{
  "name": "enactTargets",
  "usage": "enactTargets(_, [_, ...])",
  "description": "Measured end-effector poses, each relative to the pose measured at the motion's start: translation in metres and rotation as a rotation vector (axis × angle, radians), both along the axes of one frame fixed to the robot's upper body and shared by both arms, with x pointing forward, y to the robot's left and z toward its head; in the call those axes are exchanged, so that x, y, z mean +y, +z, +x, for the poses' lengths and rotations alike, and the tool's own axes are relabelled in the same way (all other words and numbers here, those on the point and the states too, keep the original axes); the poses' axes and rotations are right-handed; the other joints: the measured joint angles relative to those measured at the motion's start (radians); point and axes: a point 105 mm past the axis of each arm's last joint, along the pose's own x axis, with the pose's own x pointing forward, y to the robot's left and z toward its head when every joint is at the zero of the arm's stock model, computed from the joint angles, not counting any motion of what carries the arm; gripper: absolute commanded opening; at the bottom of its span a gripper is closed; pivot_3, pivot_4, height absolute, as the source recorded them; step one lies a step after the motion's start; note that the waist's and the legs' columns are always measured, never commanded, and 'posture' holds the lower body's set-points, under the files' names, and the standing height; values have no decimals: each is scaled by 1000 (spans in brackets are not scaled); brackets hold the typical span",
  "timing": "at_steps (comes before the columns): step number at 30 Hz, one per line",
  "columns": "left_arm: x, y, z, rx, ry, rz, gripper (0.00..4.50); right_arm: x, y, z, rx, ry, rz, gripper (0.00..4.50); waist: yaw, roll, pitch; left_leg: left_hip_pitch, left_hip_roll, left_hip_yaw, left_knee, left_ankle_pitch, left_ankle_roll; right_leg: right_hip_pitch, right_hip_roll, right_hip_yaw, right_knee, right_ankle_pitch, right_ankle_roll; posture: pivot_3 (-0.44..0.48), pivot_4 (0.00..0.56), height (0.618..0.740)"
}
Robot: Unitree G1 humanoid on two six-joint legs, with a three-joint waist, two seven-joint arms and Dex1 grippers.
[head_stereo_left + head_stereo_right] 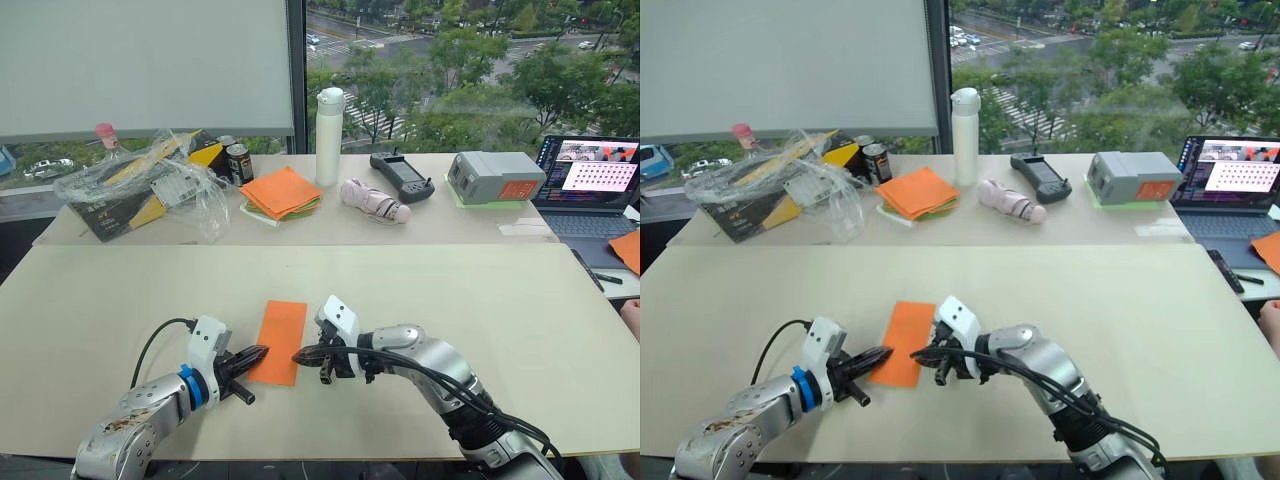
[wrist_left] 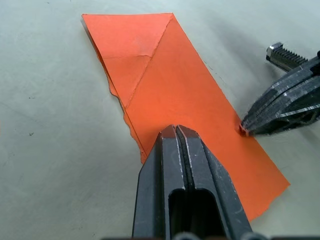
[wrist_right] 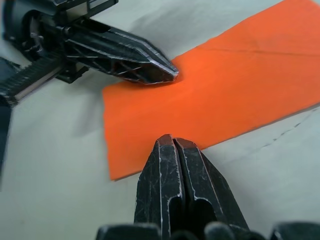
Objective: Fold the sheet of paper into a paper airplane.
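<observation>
Left gripper (image 1: pixel 258 353), fingers pressed together, is set on the near left edge of the sheet of paper (image 1: pixel 279 340), which is laid flat on the table (image 1: pixel 500 300) with its long axis running away from the robot, flanked at its right edge by the closed right gripper (image 1: pixel 301 355).

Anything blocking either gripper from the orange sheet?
Nothing visible. The left gripper is shut, tip on the sheet of paper; the right gripper is shut, tip at its opposite edge. Bare table around.

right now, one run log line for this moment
sheet of paper: creased narrow, flat on table | left pincer: shut, on its near edge | right pincer: shut, at opposite edge
</observation>
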Motion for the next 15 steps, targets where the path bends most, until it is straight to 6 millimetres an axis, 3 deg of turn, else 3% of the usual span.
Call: enactTargets(15, [0, 1, 1, -2, 2, 2, 35, -1, 2, -17, 125, 124, 15, 25, 0, 0, 0, 0, 0, 0, 0, 0, 0, 0, 0, 0, -1, 0, 0, 0, 150, 740])
